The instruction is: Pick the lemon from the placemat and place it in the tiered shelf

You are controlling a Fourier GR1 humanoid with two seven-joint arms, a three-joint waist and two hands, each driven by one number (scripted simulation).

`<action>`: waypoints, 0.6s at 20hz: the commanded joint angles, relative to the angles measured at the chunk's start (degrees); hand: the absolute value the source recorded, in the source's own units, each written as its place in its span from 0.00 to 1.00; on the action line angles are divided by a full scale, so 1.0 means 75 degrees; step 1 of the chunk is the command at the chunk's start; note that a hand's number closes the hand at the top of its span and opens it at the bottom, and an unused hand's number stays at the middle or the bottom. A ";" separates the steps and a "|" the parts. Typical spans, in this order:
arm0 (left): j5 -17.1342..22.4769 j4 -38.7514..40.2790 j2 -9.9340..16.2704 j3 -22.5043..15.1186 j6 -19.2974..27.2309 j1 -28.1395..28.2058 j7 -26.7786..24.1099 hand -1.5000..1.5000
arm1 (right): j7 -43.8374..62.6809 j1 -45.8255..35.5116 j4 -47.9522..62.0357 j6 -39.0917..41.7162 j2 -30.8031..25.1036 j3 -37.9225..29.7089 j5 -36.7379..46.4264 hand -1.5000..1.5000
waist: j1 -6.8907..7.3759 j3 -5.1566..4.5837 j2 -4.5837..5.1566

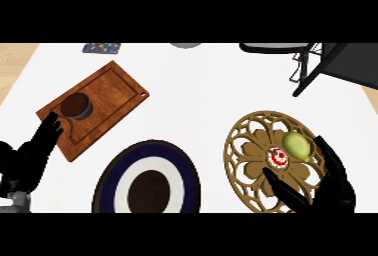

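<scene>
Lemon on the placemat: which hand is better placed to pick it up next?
The right hand. Its open fingers already flank the lemon on the placemat; the left hand sits at the left edge by the wooden board.

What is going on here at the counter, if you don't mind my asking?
A robot is working at picking up a lemon that lies on a round gold lattice placemat. Its right hand is open around the lemon, fingers straight, not yet closed on it. The left hand rests open at the left edge, by a wooden cutting board that carries a small dark cup. A blue-rimmed plate lies between them. The dark tiered shelf stands at the far right.
</scene>
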 commanded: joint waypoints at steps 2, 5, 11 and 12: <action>0.0107 -0.0154 0.0056 0.0182 -0.0053 0.0057 0.0070 0.50 | 0.0731 0.0909 -0.0218 -0.1571 0.0066 0.0115 0.1532 0.00 | -0.0005 -0.0014 -0.0004; 0.0127 -0.0273 0.0087 0.0148 -0.0124 0.0138 0.0245 0.50 | 0.2231 0.1736 -0.1300 -0.1474 -0.0692 0.0086 0.2242 0.00 | -0.0037 -0.0029 -0.0010; -0.0100 -0.0120 -0.0128 -0.0031 -0.0074 0.0016 -0.0066 0.50 | 0.4295 0.2089 -0.0899 -0.0802 -0.1769 0.0274 0.4613 0.00 | 0.0120 -0.0051 0.0085; 0.0006 -0.0052 0.0066 0.0179 -0.0158 0.0029 -0.0018 0.50 | 0.4622 0.2411 -0.1223 -0.0647 -0.1972 0.0244 0.4967 0.00 | 0.0085 -0.0058 0.0072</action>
